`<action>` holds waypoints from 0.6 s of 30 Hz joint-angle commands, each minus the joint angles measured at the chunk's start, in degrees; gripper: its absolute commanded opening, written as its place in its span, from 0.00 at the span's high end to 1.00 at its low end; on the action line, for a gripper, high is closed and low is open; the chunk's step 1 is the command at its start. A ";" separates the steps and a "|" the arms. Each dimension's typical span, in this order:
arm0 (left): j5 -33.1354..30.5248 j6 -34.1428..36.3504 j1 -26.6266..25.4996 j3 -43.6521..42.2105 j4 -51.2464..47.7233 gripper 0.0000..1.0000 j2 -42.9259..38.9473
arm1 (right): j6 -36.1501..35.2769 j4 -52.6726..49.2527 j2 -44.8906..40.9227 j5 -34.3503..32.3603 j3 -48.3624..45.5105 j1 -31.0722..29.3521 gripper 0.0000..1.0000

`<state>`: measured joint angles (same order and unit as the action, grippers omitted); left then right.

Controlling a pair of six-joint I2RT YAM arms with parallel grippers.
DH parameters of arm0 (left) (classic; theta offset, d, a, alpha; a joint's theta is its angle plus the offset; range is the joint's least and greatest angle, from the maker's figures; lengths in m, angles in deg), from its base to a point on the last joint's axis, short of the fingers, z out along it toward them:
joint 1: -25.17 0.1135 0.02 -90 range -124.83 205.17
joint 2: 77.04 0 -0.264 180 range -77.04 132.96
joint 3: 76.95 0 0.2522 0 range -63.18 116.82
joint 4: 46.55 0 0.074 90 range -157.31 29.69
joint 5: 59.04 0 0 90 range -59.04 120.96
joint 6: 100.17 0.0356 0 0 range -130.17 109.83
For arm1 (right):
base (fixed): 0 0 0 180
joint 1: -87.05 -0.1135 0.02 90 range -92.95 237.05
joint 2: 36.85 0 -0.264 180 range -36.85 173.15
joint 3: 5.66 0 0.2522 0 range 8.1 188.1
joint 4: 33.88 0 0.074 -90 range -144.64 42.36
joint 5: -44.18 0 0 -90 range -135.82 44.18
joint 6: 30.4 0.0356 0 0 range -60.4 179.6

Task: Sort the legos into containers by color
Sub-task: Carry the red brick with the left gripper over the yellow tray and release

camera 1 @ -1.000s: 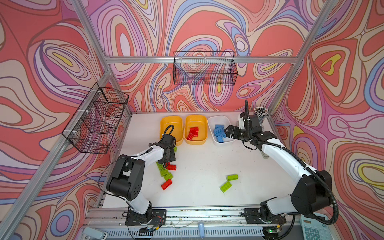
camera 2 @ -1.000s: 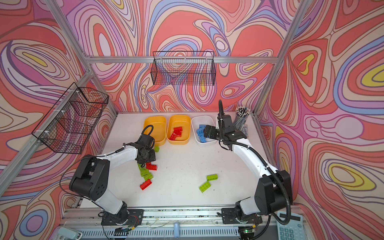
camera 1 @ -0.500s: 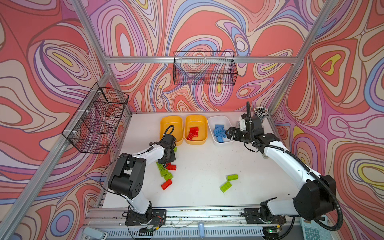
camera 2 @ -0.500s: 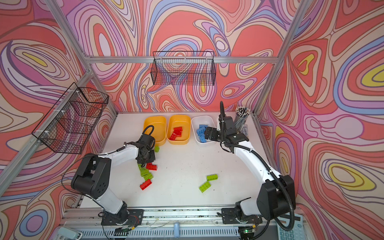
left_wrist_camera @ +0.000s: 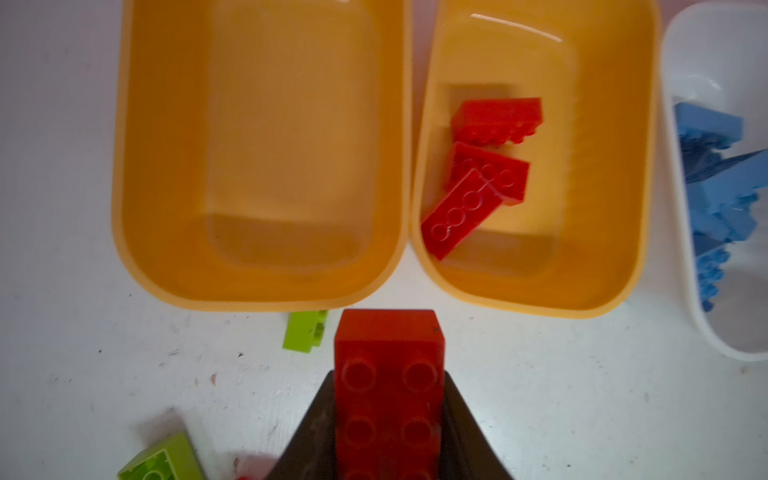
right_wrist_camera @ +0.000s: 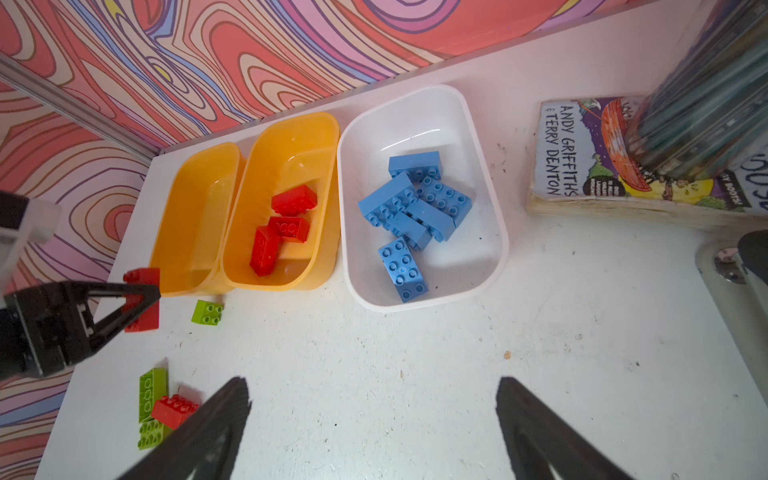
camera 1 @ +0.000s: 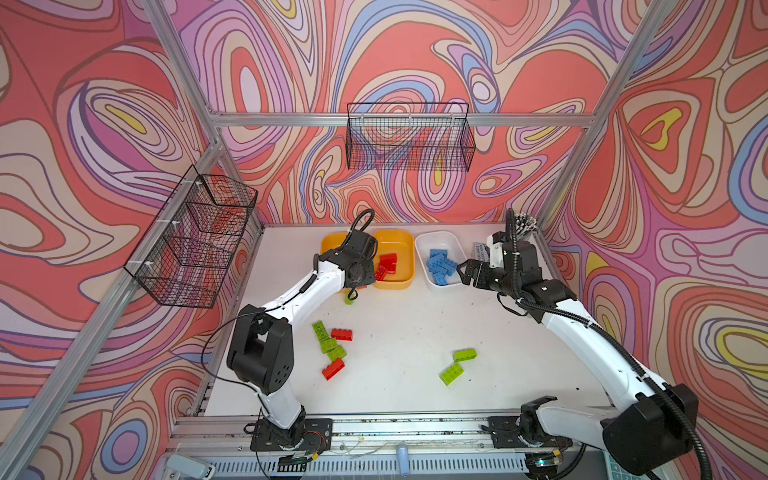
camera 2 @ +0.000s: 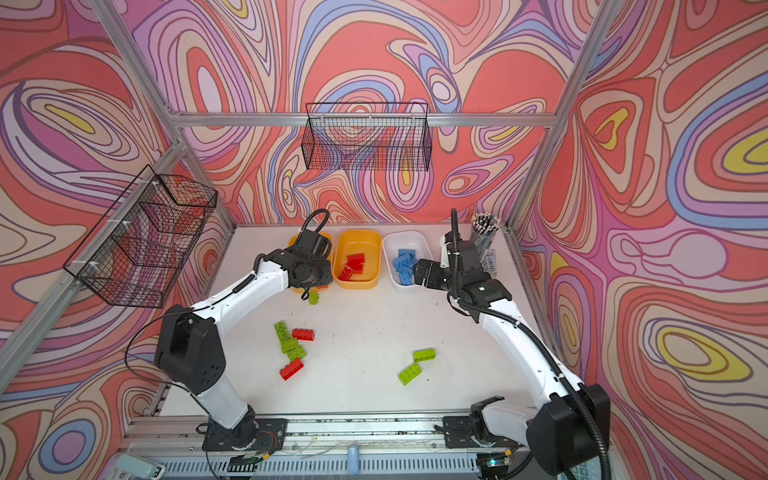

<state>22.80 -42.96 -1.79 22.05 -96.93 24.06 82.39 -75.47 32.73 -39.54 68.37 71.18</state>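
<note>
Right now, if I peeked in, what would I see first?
The swirly pink, purple and orange walls jump out all around. In front of the yellow tubs, the left gripper is pinching a red brick, and the white tub beside them holds a pile of blue bricks.

swirly pink walls (camera 1: 415, 50), two wire baskets (camera 1: 409, 137), white table (camera 1: 399, 382).

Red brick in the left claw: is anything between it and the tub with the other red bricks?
Nothing visible blocks the red brick. Only the near wall of the yellow tub lies between. The small green brick sits aside, by the empty tub.
</note>
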 commanded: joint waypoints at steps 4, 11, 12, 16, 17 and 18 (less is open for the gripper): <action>0.59 4.49 -0.93 13.60 0.01 0.75 12.33 | 0.73 0.16 -3.90 0.69 -3.24 -0.20 0.02; 4.72 6.37 -0.95 29.85 -1.78 0.62 25.19 | 0.84 0.63 -4.63 0.65 -4.76 -0.20 0.02; 5.18 6.51 -0.91 31.35 -2.04 0.54 26.25 | 0.92 0.81 -4.55 0.88 -4.93 -0.20 0.02; 5.86 7.01 -0.94 37.64 -5.74 0.34 29.25 | 0.99 1.72 -4.02 1.68 -5.16 -0.20 0.02; 5.88 7.04 -0.95 37.62 -6.00 0.33 28.84 | 0.95 1.82 -3.86 1.71 -5.08 -0.20 0.02; 5.80 7.06 -0.95 37.11 -6.09 0.33 28.16 | 0.98 1.90 -3.84 1.87 -5.01 -0.21 0.02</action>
<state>27.93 -37.06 -2.91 57.37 -98.96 53.05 83.19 -74.93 28.93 -38.58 63.89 71.18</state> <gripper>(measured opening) 0.658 0.982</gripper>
